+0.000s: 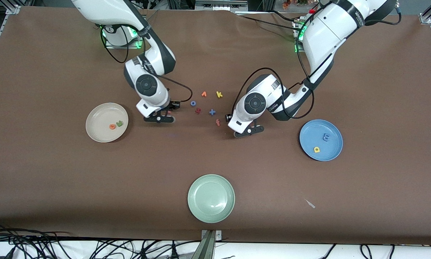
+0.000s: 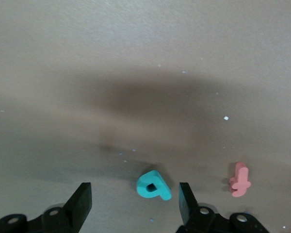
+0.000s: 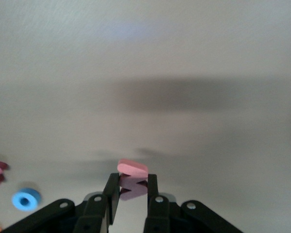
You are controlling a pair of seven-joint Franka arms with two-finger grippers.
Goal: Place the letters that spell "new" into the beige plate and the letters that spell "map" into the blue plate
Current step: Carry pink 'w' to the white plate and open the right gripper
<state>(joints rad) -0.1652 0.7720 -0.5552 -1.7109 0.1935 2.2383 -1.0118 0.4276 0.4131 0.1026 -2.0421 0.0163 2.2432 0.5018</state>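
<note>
Your left pincer (image 2: 134, 204) stands low over the brown cloth worktop (image 1: 57, 180) with its black fingers (image 2: 80, 204) apart, and the small teal foam "p" (image 2: 153, 185) lies flat between them, crowding the finger on the pink letter's side. Its stem points toward that finger, so the long axis runs roughly across the gap; squeezing in would catch it end to end (soft foam, it should give a little). A pale pink foam "f" (image 2: 239, 179) lies just outside that finger, apart from the "p".

Your right pincer (image 3: 133, 191) is closed on the pinkish-red foam "w" (image 3: 132, 169), gripping its lower part while the matte upper edge sticks out past the tips. It sits near the loose cluster, between that and the round cream-beige plate (image 1: 94, 135), which already carries the orange rounded "e" (image 1: 112, 126) and green "n" (image 1: 119, 123).

The round sky-blue plate (image 1: 336, 151), toward the left arm's end, holds the blue "m" (image 1: 326, 136) and yellow "a" (image 1: 317, 149). The left arm is the nearer one to it.
</note>
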